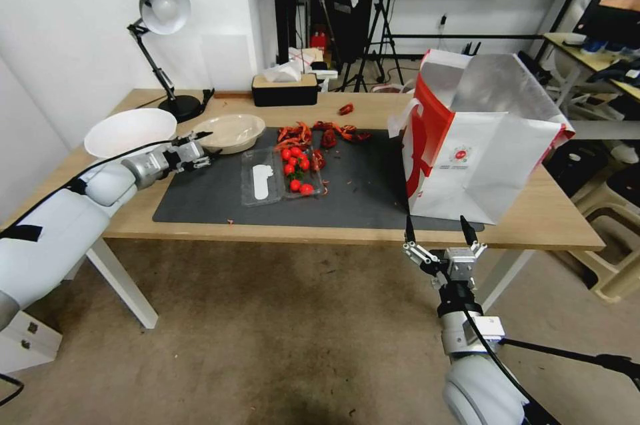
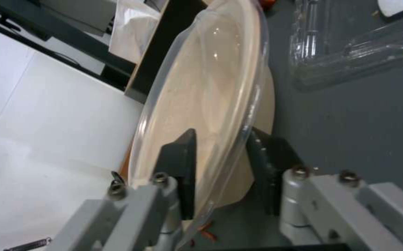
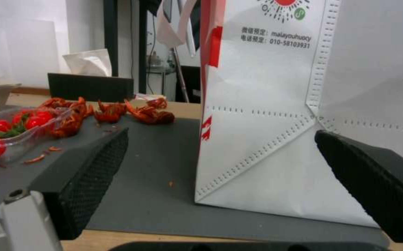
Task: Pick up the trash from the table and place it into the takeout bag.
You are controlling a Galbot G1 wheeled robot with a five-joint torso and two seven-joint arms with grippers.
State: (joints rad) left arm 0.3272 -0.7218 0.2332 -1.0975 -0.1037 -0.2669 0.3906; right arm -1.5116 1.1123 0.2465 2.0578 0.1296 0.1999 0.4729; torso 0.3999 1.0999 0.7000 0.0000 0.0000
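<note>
The left gripper's [image 2: 220, 157] fingers [image 2: 180, 157] pinch the beige shallow bowl's [image 2: 210, 90] rim between them.

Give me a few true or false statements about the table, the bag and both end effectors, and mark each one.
1. The left end effector has its fingers either side of the rim of the beige shallow bowl. True.
2. The right end effector is closed on a handle of the takeout bag. False: it hangs open in front of the bag, below the edge of the table, holding nothing.
3. The takeout bag lies flat on its side. False: it stands upright, mouth open.
4. Red tomatoes sit in a clear plastic tray on the dark mat. True.
5. A desk lamp stands at the table's back left corner. True.
</note>
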